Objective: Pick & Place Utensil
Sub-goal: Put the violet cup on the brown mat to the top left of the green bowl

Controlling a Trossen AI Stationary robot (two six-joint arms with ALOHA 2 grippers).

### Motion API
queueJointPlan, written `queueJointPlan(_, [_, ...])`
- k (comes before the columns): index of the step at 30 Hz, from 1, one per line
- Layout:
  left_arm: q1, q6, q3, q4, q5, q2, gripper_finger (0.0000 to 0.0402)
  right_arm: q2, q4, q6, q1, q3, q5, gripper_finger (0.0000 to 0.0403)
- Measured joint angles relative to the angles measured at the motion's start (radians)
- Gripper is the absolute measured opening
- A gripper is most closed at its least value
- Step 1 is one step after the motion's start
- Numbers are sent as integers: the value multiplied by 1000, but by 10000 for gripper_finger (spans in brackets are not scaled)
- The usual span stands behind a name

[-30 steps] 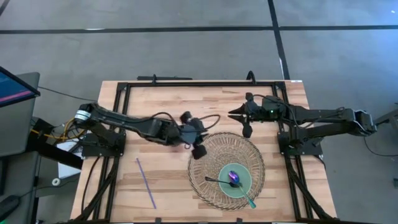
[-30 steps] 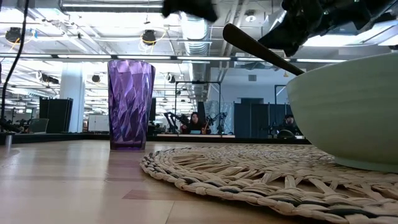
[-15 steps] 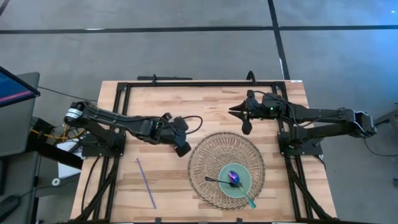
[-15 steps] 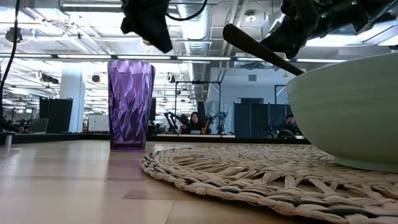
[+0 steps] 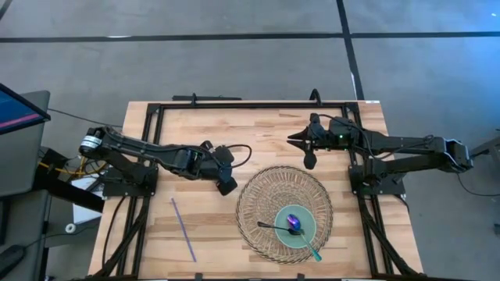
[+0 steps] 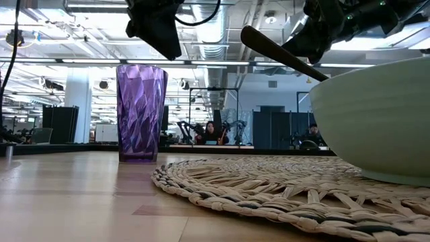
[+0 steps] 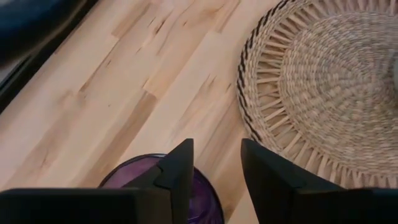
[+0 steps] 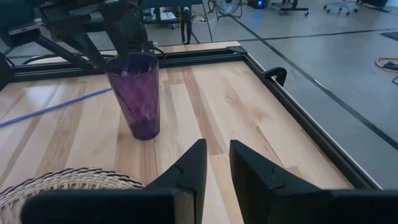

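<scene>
A spoon with an iridescent purple bowl [image 5: 293, 223] and a teal handle [image 6: 282, 52] lies in the pale green bowl [image 5: 301, 232], its handle leaning on the rim. The bowl stands on a round woven mat [image 5: 273, 195]. A purple faceted cup [image 8: 137, 93] stands on the wood left of the mat. My left gripper [image 7: 216, 146] hovers open just above the cup's rim [image 7: 140, 171] and hides the cup in the high view [image 5: 225, 181]. My right gripper [image 8: 217, 144] waits open above the far right of the table [image 5: 307, 148].
A dark-handled utensil sticks out over the bowl's left rim. A thin purple straw [image 5: 183, 230] lies on the near left of the table. A black frame [image 5: 234, 104] runs along the table's edges. Bare wood lies between cup and far edge.
My left gripper has drawn back from above the mat's far left edge toward the table's left. It now hangs over the purple cup, and in the low view it has come in above the cup. Spoon, bowl and cup have stayed put.
</scene>
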Motion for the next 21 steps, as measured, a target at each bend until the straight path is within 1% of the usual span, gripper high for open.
queueJointPlan(13, [0,-4,-72,-2,12,1,136,0,-22,0,0,0,0,63])
queueJointPlan(21, [0,-52,-127,-1,27,1,136,0,-31,0,0,0,0,63])
